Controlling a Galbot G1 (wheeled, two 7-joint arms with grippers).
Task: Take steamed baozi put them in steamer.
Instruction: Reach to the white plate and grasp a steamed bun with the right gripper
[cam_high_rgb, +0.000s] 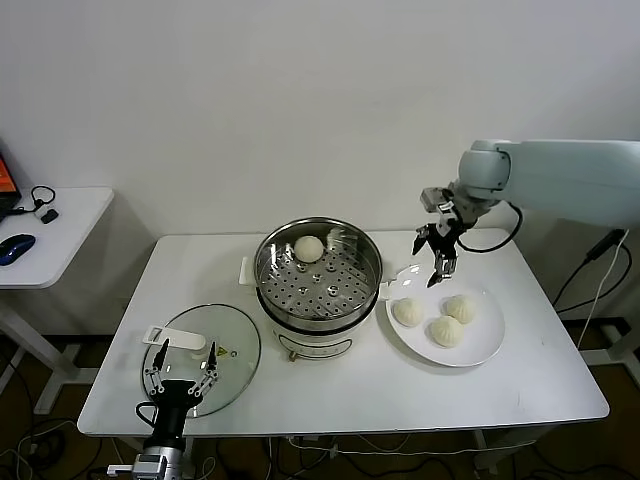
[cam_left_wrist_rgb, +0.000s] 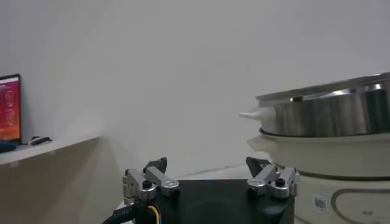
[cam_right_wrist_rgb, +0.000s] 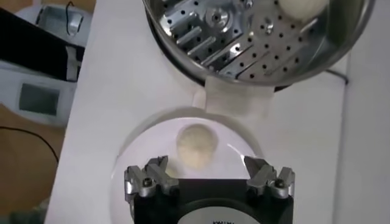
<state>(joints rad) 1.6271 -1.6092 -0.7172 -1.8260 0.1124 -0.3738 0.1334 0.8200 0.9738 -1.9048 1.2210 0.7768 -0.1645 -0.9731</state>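
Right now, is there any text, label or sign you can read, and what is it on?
None can be read.
Yellow warning triangle sticker on the glass lid: no words legible.
Small label on the steamer base, in the left wrist view: blurred.
Red screen on the side desk: text too small.
Marking on the right gripper body: cut off, unreadable.

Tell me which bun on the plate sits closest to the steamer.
The bun at the plate's left edge, beside the steamer; the other two lie farther right.
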